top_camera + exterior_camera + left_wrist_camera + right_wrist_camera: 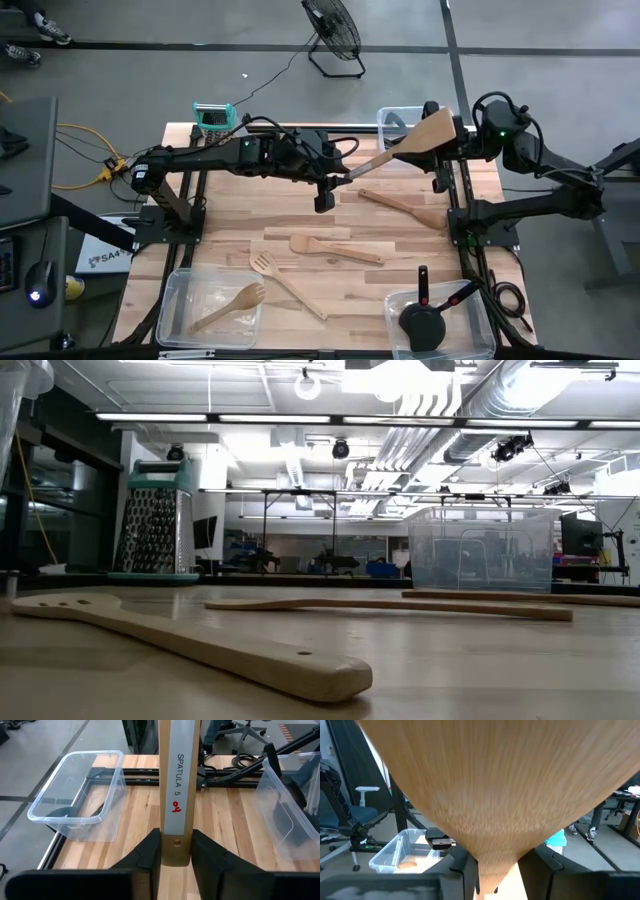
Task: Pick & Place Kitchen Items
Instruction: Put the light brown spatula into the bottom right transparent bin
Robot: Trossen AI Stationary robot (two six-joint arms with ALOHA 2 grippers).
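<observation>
A pale wooden flat-bladed spatula (410, 145) hangs above the tabletop (400, 240) toward one o'clock, held at both ends: the left gripper (176, 862) jaws clamp its handle end, the right gripper (497, 870) jaws pinch its blade's neck.

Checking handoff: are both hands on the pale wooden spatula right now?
Yes. The left hand clamps the handle end of the pale wooden spatula, and the right hand grips it just below its broad blade.

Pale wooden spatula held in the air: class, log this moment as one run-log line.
item: pale wooden spatula | state: raised above table, held at both ends | left gripper: shut on handle end | right gripper: shut on blade neck
</observation>
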